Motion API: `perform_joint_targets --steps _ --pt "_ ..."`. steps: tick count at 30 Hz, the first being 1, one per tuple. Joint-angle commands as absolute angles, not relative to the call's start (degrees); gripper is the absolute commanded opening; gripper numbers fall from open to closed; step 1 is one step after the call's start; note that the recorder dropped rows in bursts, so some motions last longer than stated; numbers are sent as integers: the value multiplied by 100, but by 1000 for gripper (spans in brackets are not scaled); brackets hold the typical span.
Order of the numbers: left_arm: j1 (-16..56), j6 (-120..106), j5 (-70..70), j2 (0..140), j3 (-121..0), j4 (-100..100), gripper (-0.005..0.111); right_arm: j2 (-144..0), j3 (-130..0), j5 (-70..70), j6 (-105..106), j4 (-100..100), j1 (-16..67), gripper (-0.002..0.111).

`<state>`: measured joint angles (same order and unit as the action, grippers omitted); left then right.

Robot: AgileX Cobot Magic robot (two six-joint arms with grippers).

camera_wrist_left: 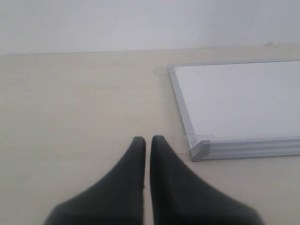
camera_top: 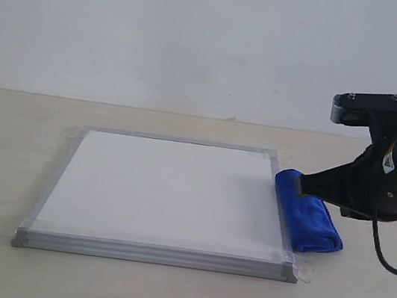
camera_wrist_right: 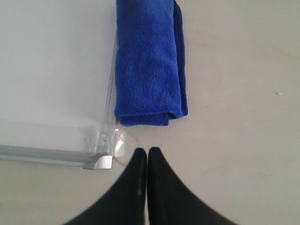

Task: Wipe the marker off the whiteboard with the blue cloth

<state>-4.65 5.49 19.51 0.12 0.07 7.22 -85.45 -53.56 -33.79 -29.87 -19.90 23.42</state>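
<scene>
The whiteboard point(camera_top: 162, 189) lies flat on the table, and its white face shows no red marker line in any view. The blue cloth point(camera_top: 311, 224), folded into a roll, rests on the table against the board's right frame. My right gripper point(camera_top: 303, 187) hovers by the cloth's near end, shut and holding nothing. In the right wrist view the cloth point(camera_wrist_right: 147, 61) lies just beyond the right gripper point(camera_wrist_right: 147, 150), beside the board point(camera_wrist_right: 47, 70). The left gripper point(camera_wrist_left: 146, 138) is shut and empty above bare table near a corner of the board point(camera_wrist_left: 243, 98). It is out of the exterior view.
The pale wooden table point(camera_top: 160, 294) meets a white wall point(camera_top: 201, 36) behind the board. Clear tape tabs point(camera_wrist_right: 123, 143) hold the board's corners down. A black cable point(camera_top: 391, 266) hangs from the right arm.
</scene>
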Motion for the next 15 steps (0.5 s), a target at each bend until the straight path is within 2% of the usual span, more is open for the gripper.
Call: perform_joint_targets --steps 1,10,15 --pt "-436 544 1939 0 0 679 4 -8223 -5156 -3337 -3322 -1991 2355 0" --pt "-436 544 1939 0 0 679 4 -6632 -3391 -1589 -3354 -2551 2355 0" --pt "-436 544 1939 0 0 679 4 -4315 -1822 -1127 -3461 -2551 2342 0"
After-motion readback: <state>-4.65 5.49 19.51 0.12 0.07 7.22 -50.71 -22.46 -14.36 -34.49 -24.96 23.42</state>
